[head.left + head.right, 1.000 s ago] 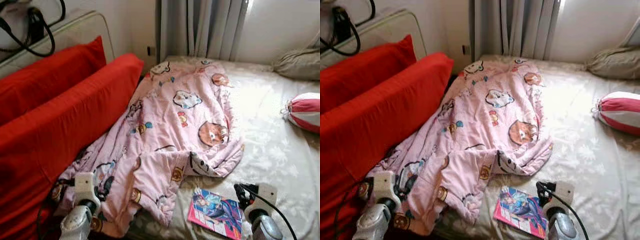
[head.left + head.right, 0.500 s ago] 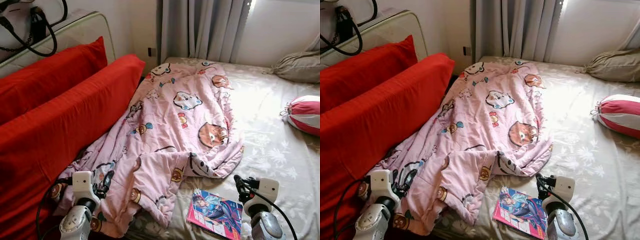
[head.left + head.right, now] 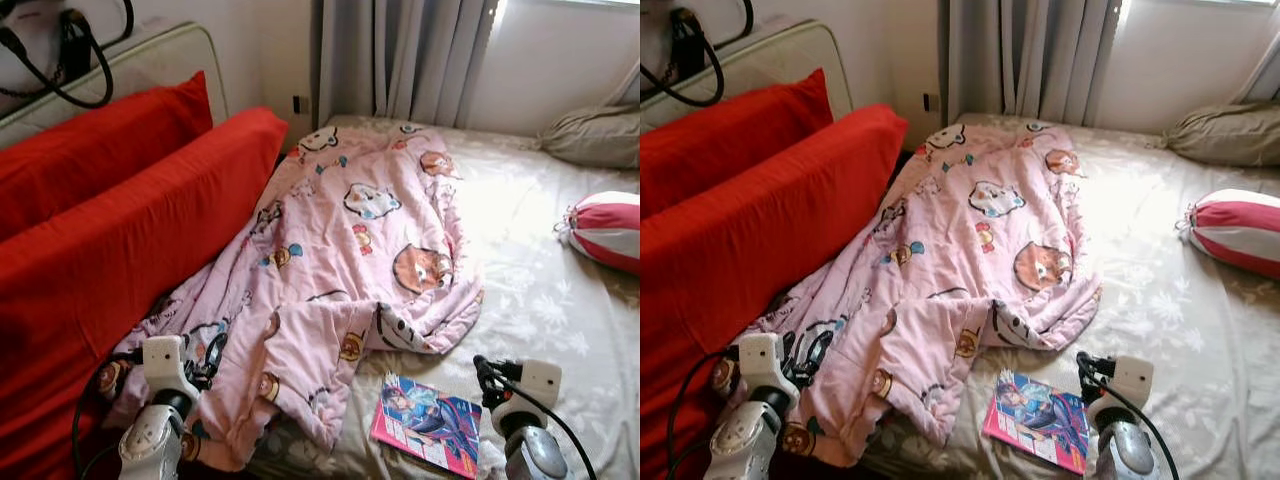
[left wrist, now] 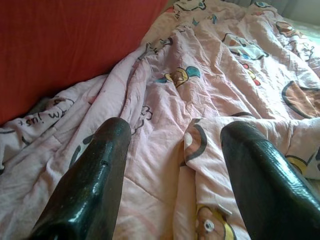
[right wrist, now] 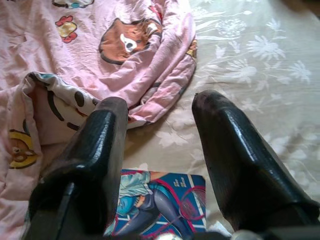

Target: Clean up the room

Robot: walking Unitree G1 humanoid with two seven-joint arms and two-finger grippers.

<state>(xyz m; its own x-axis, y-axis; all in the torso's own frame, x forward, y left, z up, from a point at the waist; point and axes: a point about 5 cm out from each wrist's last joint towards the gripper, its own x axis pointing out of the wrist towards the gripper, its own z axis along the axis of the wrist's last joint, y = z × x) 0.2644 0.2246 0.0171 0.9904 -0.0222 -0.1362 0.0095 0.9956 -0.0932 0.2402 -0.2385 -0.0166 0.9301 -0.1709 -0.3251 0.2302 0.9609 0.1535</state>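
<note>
Silver arms, white wrist blocks, blk cables, glossy blk jaws

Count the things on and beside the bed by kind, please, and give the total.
Red cushions: 2
Pink cartoon blanket: 1
Magazine: 1
Beige pillow: 1
Red and white striped cushion: 1
Total: 6

Pink blanket (image 4: 165,100) — black handwriting-style print, upside down, only partly legible; nothing else readable.

Soft, crumpled printed cloth – pink blanket (image 3: 350,250). Matt red fabric – cushions (image 3: 130,230). Glossy paper – comic book (image 3: 428,424). Shiny black plastic – left gripper's fingers (image 4: 95,185).
</note>
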